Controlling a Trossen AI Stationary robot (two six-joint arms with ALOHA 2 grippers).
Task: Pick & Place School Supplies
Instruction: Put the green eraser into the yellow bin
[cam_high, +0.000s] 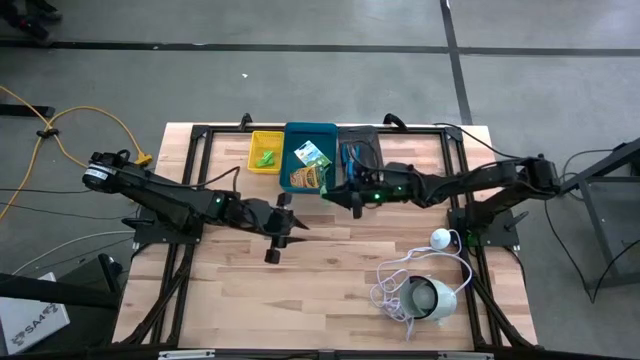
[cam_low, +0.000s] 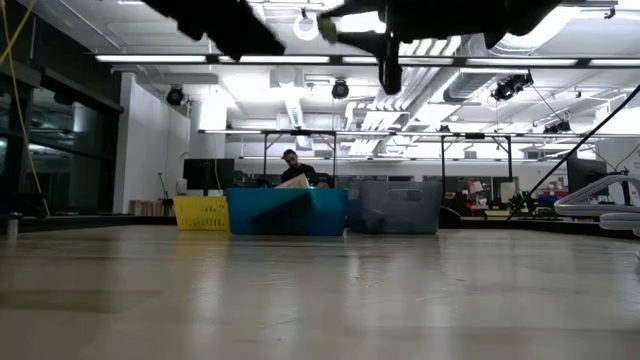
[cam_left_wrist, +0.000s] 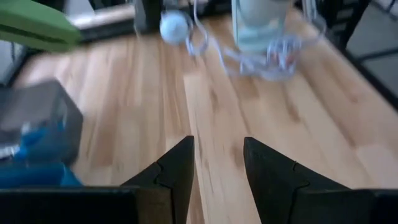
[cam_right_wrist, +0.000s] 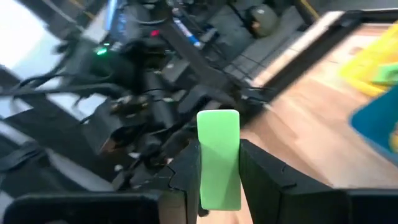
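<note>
My right gripper (cam_right_wrist: 219, 177) is shut on a bright green stubby piece (cam_right_wrist: 219, 149) and hangs above the table at the near edge of the blue bin (cam_high: 310, 132). In the low view the green piece (cam_low: 328, 27) shows high above the tabletop. A white-and-green pack and an orange-yellow pack lie in the blue bin. Small green pieces (cam_high: 265, 157) lie in the yellow bin (cam_high: 252, 150), and blue-handled tools (cam_high: 352, 155) lie in the grey bin (cam_high: 375, 135). My left gripper (cam_high: 283, 228) (cam_left_wrist: 217, 168) is open and holds nothing, above the table's middle. My right gripper pinches the green piece between its two fingers (cam_right_wrist: 186, 168), which press its two long sides (cam_right_wrist: 202, 177). The upper end of the piece (cam_right_wrist: 219, 121) sticks out past the fingertips. It is lifted clear of the table.
The three bins stand in a row at the far edge. A round white device (cam_high: 432, 298) with a coiled white cord (cam_high: 392, 285) lies on the near right part of the table. Bare wood (cam_high: 260, 300) stretches across the near left and middle.
</note>
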